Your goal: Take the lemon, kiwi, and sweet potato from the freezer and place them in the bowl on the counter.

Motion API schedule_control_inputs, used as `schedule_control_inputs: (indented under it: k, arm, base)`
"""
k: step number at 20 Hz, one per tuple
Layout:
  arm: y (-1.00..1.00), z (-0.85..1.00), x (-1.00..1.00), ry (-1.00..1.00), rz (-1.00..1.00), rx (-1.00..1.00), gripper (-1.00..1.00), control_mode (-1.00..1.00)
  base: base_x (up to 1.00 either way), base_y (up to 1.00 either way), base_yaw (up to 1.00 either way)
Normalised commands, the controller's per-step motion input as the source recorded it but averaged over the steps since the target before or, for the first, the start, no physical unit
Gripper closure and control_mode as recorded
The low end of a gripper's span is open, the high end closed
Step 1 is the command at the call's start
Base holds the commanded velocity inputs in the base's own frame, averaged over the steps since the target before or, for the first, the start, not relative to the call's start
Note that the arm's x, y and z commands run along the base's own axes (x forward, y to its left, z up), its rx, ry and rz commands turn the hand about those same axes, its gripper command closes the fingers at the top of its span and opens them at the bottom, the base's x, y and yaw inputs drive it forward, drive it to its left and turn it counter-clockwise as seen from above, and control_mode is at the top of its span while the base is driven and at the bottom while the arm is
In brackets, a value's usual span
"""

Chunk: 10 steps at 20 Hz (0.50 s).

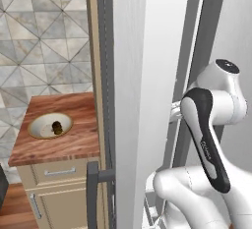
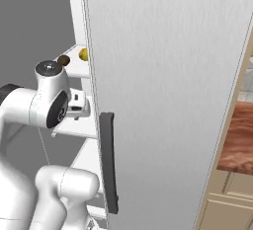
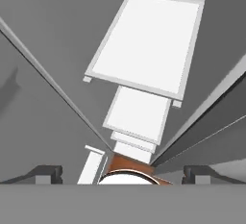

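I have the arm reaching into the open freezer (image 2: 163,76), and the gripper (image 3: 123,174) stands with its jaws spread wide and nothing between them; in the hand view the two dark tips sit far apart, looking along the stacked white shelves (image 3: 146,45). From the right base view I can see the lemon (image 2: 83,54) on an upper shelf, partly hidden behind the door edge, with a small dark brown lump (image 2: 63,60) just beside it, which I can't name for certain. Out on the counter (image 1: 59,139), the bowl (image 1: 49,125) already has a small dark brownish item (image 1: 57,128) in it.

I'd judge the lemon next. It should be light and firm, with a waxy skin that can slip, and being round it will roll if I nudge it. I'd take it across its widest middle, jaws squarely on opposite sides, closing gently but fully enough that it doesn't squirt out. The neighbouring lump sits close, so I'd bring the fingers in so that neither one knocks it. The door edge blocks part of my sight, so I can't tell how much room lies behind the fruit.
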Motion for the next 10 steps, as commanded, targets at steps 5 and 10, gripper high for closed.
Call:
schedule_control_inputs:
  k: [5,10]
  arm:
    - [0.09,0.22,0.3,-0.16,0.1,0.01,-1.0,-1.0]
    - [0.07,0.22,0.33,-0.17,0.09,0.03,-1.0,-1.0]
  base:
    - [0.0,0.0,0.0]
    - [0.0,0.0,0.0]
